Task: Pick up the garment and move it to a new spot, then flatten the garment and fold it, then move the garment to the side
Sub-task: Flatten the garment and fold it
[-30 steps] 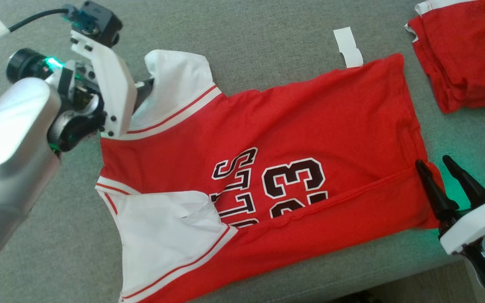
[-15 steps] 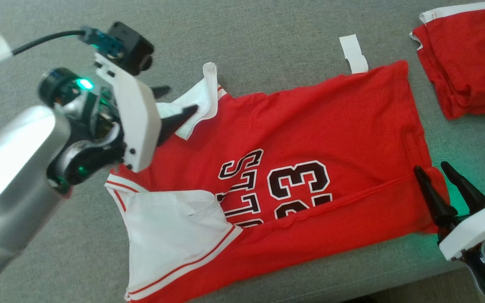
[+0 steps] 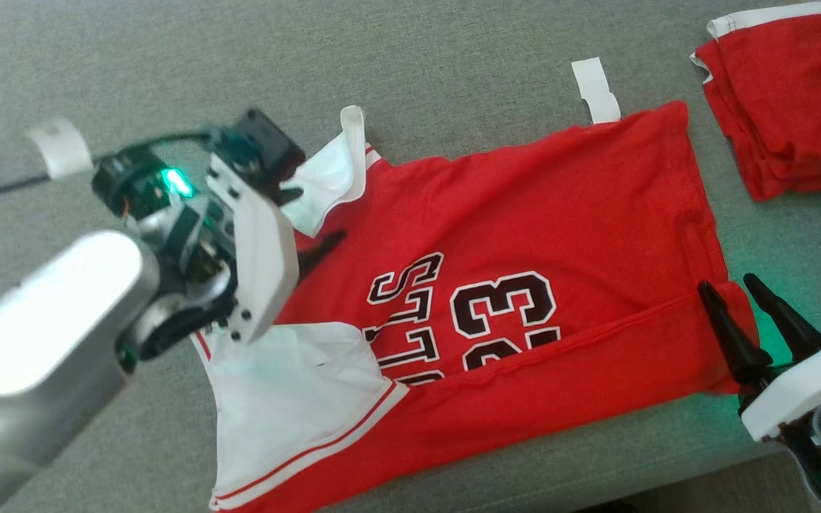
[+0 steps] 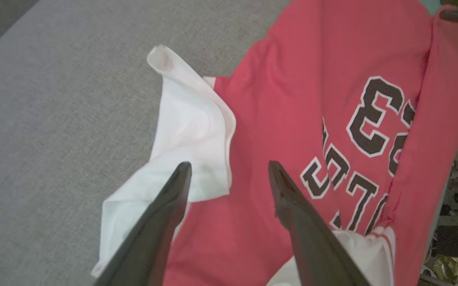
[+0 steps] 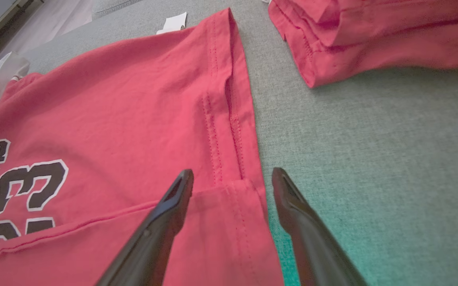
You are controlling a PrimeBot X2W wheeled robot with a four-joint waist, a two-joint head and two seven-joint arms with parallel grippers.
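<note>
Across the middle of the worktop (image 3: 168, 64) the garment (image 3: 539, 214) is spread. Left pincer (image 4: 229, 165) is held open, empty, over the curled white sleeve (image 4: 197, 131); right pincer (image 5: 233, 171) likewise, astride the hem. Risk: sleeve may be folded in crumpled if left unflattened.

A grey woven cloth surface (image 3: 453, 64) carries everything, and its near edge shows at the lower right. A red jersey (image 3: 560, 214) lies spread across the middle of it, one long edge turned up over part of the black 23. Its near white sleeve (image 3: 289, 399) lies flat and its far white sleeve (image 3: 332, 178) is rumpled. A white strip (image 3: 594, 89) touches the jersey's far edge, and a folded red garment (image 3: 788, 107) sits apart at the far right corner.
</note>
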